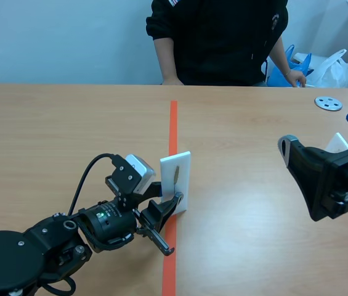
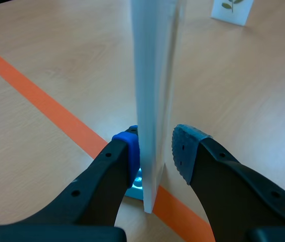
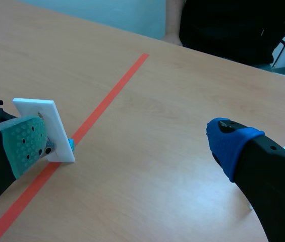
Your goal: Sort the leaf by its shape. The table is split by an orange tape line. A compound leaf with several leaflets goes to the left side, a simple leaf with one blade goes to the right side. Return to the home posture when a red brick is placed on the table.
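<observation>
- Fingers [image 2: 208,169] of the left gripper [image 2: 156,148] are straddling an upright white rectangular card [image 2: 155,75]. The blue pad is touching one face, while the other pad is sitting just off it, so nothing is being pinched.
- Left arm is reaching in low. The card, bearing a small leaf picture, is standing on the orange tape line [image 1: 173,123].
- Right gripper [image 3: 127,142] is hovering well apart over the right half, with its fingers spread wide.
- A person in a black top [image 1: 223,37] is sitting across the light wooden table [image 1: 56,135].
</observation>
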{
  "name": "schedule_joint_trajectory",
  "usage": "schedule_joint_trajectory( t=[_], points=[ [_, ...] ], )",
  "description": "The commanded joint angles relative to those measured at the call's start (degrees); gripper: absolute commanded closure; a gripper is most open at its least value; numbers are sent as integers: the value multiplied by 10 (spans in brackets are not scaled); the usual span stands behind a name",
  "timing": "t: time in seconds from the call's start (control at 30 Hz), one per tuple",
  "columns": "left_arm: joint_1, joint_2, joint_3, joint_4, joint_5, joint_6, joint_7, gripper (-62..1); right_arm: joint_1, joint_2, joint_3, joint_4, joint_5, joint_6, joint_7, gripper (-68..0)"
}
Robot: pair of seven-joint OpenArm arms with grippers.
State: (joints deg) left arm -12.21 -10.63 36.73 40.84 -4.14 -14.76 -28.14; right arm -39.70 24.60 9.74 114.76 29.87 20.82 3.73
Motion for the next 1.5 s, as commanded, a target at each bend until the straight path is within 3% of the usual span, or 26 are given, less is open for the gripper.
schedule_joint_trajectory(
  t=[0.0,0.3,0.57,0.87,1.07,1.2,1.47],
  points=[
    [-2,3,-3,11,-2,1,-13,-163,5,5,5,1,4,0,9,-679],
    [3,3,-3,11,-1,1,-53,-62,5,5,5,1,4,0,9,-679],
    [21,-5,-7,35,-3,1,-69,-57,5,5,5,1,4,0,9,-679],
    [30,-33,-64,109,-54,8,-3,-57,5,5,5,1,4,0,10,-679],
    [28,-44,-141,118,-103,51,31,-57,5,5,5,1,4,0,11,-679],
    [23,-58,-184,118,-132,55,48,-56,5,5,5,1,4,0,11,-679],
    [4,-93,-255,116,-159,95,84,-57,5,5,5,1,4,0,11,-679]
  ],
)
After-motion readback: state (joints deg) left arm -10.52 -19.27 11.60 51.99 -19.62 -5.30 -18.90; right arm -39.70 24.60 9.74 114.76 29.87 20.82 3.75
